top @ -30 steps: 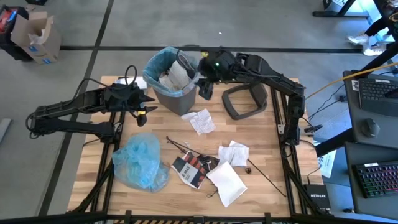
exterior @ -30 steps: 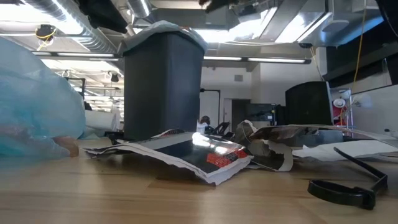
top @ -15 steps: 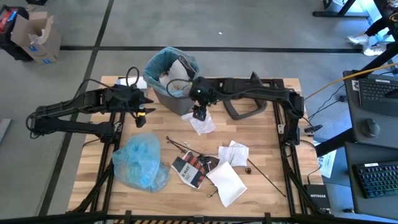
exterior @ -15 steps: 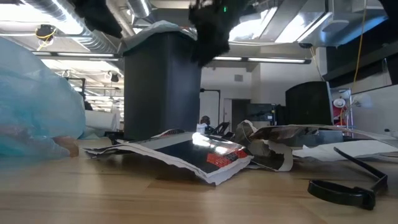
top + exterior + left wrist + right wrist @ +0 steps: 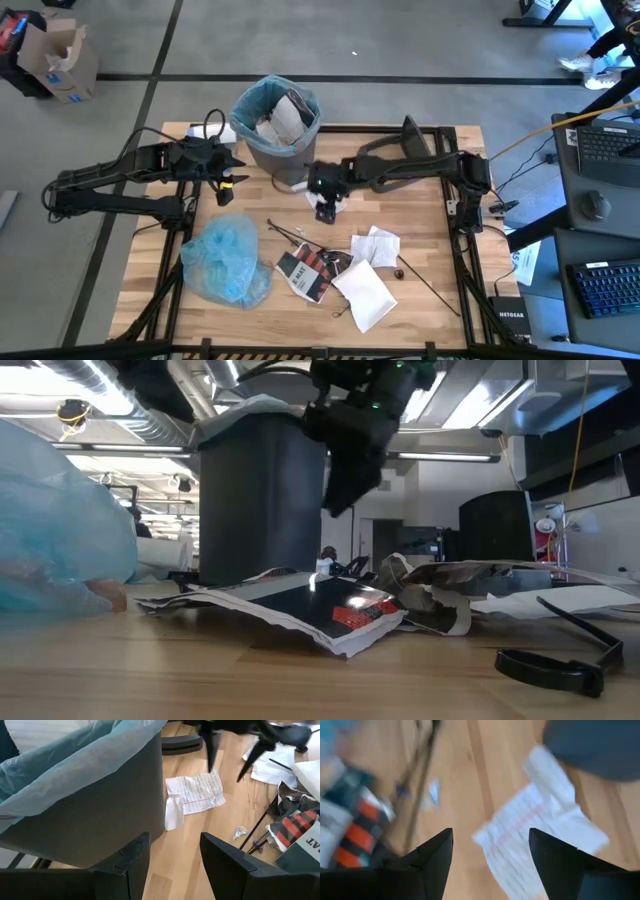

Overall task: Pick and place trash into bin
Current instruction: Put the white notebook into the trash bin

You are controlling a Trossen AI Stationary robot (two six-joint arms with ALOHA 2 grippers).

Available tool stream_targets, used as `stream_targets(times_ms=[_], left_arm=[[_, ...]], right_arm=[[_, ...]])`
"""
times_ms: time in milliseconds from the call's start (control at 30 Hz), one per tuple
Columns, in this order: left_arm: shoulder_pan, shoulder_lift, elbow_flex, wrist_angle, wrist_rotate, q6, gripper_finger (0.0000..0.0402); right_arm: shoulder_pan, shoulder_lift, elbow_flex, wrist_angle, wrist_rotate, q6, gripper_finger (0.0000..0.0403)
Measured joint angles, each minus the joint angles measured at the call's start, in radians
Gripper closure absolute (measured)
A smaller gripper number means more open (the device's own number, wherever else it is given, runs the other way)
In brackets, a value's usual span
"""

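in the high view the right tool (image 5: 325, 205) hangs just right of centre over a crumpled white paper (image 5: 327, 207) lying on the wooden surface (image 5: 440, 250), just below the bin (image 5: 275, 130). its fingers are spread, with the paper between them in the right wrist view and nothing pinched. the bin stands at upper centre, its blue liner holding white scraps. the left tool (image 5: 238, 168) waits at the left of the bin, fingers apart and empty. lower in the frame lie a loose blue bag (image 5: 228, 262) at lower left, a red-black-white packet (image 5: 305, 273), white mailers (image 5: 365, 290) and thin dark sticks (image 5: 430, 285).
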Motion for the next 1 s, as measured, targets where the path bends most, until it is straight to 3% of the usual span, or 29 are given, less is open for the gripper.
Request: stream_targets(times_ms=[167,400,567,767,867,1000], left_arm=[[0.000,0.000,0.000,0.005,0.000,0.018,0.0235],[0.000,0.000,0.000,0.039,0.000,0.035,0.0235],[0.000,0.000,0.000,0.040,0.000,0.039,0.0235],[0.000,0.000,0.000,0.040,0.000,0.020,0.0235],[0.000,0.000,0.000,0.040,0.000,0.009,0.0235],[0.000,0.000,0.000,0.037,0.000,0.001,0.0235]], right_arm=[[0.088,0.000,-0.079,-0.016,0.198,-0.042,0.0150],[0.161,0.014,-0.247,0.165,0.371,-0.099,0.0150],[0.165,0.031,-0.327,0.333,0.400,-0.194,0.0150],[0.165,0.092,-0.339,0.395,0.484,-0.205,0.0154],[0.166,0.116,-0.336,0.410,0.511,-0.205,0.0180],[0.167,0.125,-0.335,0.416,0.525,-0.205,0.0260]])
